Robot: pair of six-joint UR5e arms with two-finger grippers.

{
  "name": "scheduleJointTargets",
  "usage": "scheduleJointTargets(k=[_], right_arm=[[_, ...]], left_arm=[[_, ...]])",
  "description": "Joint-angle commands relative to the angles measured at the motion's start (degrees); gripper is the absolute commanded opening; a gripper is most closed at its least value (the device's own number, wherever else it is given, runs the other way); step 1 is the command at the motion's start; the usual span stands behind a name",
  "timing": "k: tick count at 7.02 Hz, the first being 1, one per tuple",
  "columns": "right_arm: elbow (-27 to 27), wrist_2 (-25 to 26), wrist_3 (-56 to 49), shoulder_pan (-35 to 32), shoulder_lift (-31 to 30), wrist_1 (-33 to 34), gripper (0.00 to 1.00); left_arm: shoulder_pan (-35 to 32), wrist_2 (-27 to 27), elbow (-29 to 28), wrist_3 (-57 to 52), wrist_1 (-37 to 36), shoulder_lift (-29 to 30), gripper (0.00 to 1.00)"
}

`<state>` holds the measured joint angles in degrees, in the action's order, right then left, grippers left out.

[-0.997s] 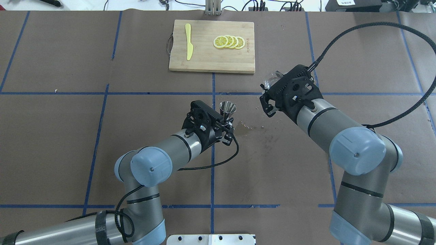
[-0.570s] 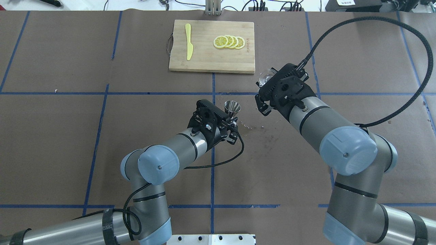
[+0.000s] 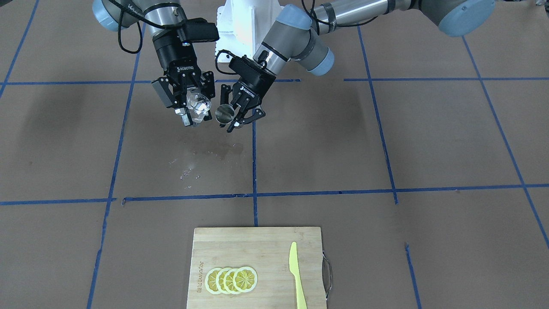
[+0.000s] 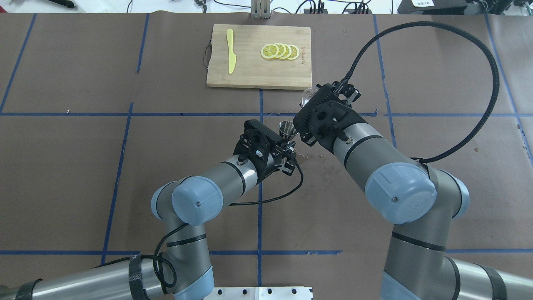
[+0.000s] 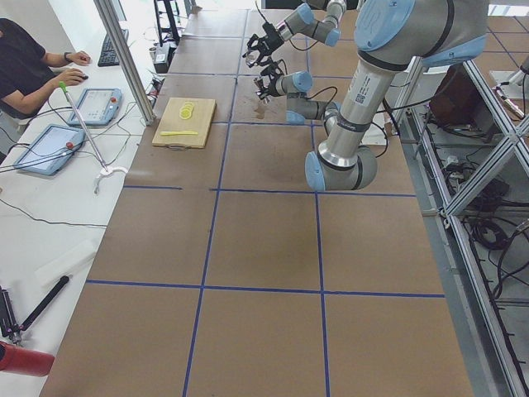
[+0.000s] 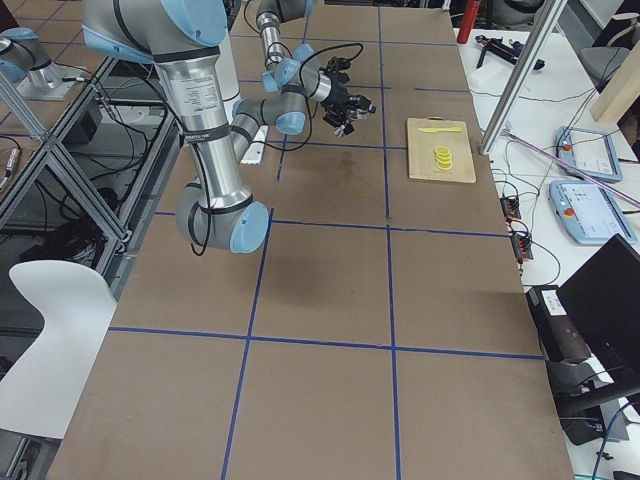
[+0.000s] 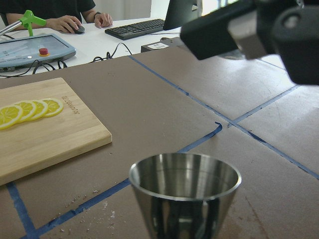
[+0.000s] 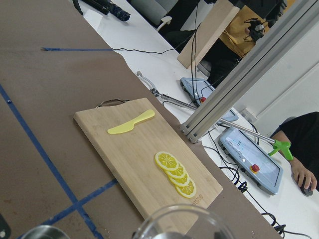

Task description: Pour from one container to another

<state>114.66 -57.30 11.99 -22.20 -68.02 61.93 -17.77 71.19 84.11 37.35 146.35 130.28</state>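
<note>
Brown desk point(image 4: 62, 166) gridded with blue tape lines point(image 4: 83, 114) — silver jigger point(image 3: 224, 113), clear glass cup point(image 3: 198, 104), yellow knife point(image 3: 296, 274) and lemon slices point(image 3: 231, 280).

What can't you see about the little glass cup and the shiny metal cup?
Small clear glass cup: contents unreadable; overhead, the right gripper covers most of it; right wrist view's bottom edge crops it.
Silver hourglass-shaped steel jigger: lower cone cut off by left wrist view's bottom edge.
Side views: both too small.

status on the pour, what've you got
Right gripper shut on glass cup, left gripper shut on jigger. Cup close beside jigger, no stream visible. Nothing between them; wet spots on table.
</note>
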Motion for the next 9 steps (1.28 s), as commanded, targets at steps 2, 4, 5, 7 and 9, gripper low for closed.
scheduleJointTargets(k=[2,4,5,7,9], right_arm=[[-0.05,2.62,-3.28,1.81,0.08,0.91,0.0],[-0.05,3.85,-6.97,2.42,0.08,1.0,0.0],[-0.05,4.21,-7.59,2.69,0.08,1.0,0.0],[-0.22,7.53,-12.23,4.17,0.34,1.09,0.0],[-0.05,10.09,-12.95,5.06,3.05,7.04,0.0]], left_arm=[[-0.07,0.0,0.0,0.0,0.6,0.06,0.0],[-0.33,0.09,0.0,0.0,0.78,0.06,0.0],[-0.42,0.09,0.0,0.0,0.78,0.06,0.0],[-0.42,0.09,0.0,0.0,0.87,0.06,0.0],[-0.51,0.09,0.0,0.0,0.87,0.06,0.0]])
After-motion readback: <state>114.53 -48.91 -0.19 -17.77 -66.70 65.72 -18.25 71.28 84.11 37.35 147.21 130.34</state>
